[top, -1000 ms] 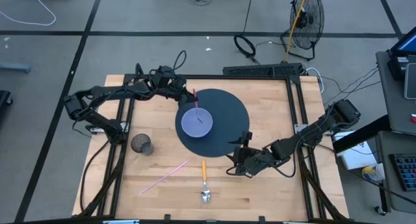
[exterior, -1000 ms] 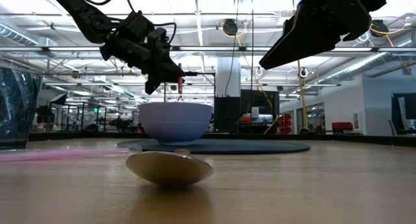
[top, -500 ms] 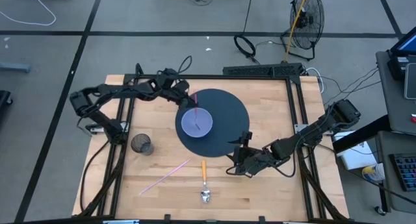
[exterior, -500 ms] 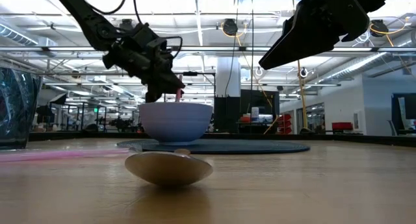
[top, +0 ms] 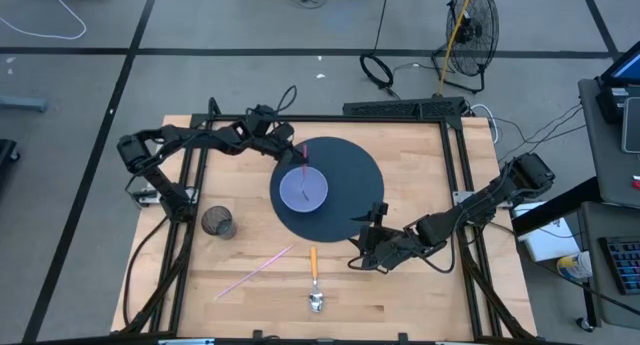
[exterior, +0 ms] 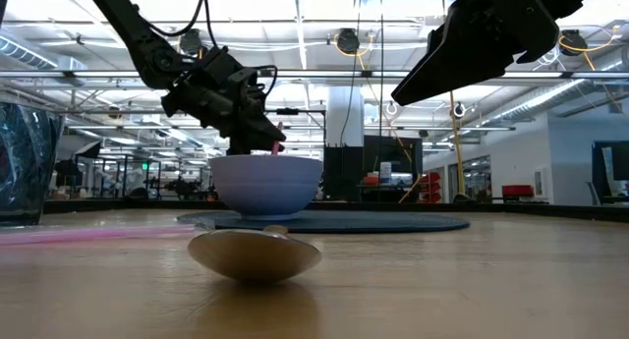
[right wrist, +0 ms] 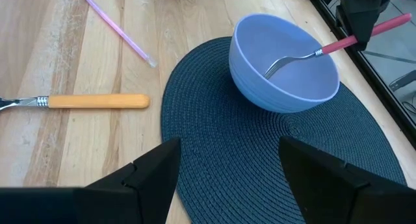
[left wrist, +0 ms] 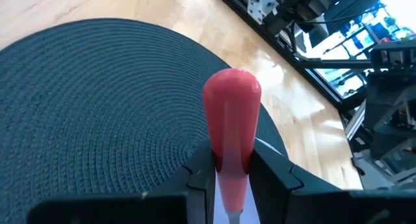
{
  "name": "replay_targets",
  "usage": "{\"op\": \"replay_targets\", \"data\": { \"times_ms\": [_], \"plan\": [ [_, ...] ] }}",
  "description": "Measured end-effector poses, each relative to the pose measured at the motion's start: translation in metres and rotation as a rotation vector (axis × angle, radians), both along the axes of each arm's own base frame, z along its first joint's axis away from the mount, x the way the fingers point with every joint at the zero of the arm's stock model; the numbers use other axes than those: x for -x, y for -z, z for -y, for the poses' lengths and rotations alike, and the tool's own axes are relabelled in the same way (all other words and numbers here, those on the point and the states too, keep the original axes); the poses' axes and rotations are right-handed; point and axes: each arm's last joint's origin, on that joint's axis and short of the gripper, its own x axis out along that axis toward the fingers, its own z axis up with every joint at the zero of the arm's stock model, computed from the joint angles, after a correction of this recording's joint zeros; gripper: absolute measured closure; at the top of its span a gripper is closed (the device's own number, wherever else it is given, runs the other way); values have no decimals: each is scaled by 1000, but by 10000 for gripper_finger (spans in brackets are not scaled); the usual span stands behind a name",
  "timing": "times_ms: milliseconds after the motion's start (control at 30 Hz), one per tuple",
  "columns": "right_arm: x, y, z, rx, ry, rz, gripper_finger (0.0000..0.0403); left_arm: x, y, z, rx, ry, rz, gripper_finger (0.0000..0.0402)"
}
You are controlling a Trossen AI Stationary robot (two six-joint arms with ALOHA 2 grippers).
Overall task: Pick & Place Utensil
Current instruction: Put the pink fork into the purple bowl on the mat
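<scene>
A pale blue bowl (top: 302, 189) (right wrist: 284, 62) stands on a round dark placemat (top: 350, 165). A fork with a red handle (right wrist: 364, 32) slants down into the bowl, its metal tines (right wrist: 279, 65) inside. My left gripper (top: 292, 153) (left wrist: 232, 172) is shut on the handle, just past the bowl's far-left rim. My right gripper (top: 365, 239) (right wrist: 224, 178) hovers open over the placemat's near right edge, holding nothing. An orange-handled spoon (top: 314, 275) lies flat on the wood near the front edge. My left gripper pinches the fork's red handle (left wrist: 231, 156) between its two fingers (left wrist: 198, 178), short of the handle's rounded free end (left wrist: 232, 97). The fingers slant downward from the table's far left and lie across the handle. The fork tilts down, tines in the bowl; whether they touch it, I cannot tell.
A pink straw (top: 255, 270) lies on the wood left of the spoon. A dark mesh cup (top: 218, 222) stands near the left edge. The spoon's bowl (exterior: 256, 255) fills the foreground of the low view, in front of the blue bowl (exterior: 265, 184).
My left gripper has sunk toward the bowl's far-left rim with the fork, still shut on the red handle. The fork's tines have gone down into the bowl.
</scene>
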Motion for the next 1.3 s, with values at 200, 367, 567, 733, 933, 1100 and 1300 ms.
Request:
{"op": "replay_targets", "data": {
  "times_ms": [200, 367, 567, 733, 933, 1100, 1300],
  "plan": [
    [0, 0, 0, 0, 0, 0, 149, 3, 2, -5, -36, -46, -23, 308],
    [0, 0, 0, -1, 0, 0, 149, 7, 10, -6, -95, -138, -134, 247],
    [0, 0, 0, -1, 0, 0, 149, 9, 13, -5, -102, -137, -169, 242],
    [0, 0, 0, 0, 0, 0, 149, 7, 10, -6, -106, -124, -135, 273],
    [0, 0, 0, -1, 0, 0, 149, 6, 7, -6, -113, -112, -100, 306],
    [0, 0, 0, -1, 0, 0, 149, 4, 5, -5, -103, -73, -61, 301],
    [0, 0, 0, -1, 0, 0, 149, 2, 4, -3, -105, -61, -54, 278]
  ]
}}
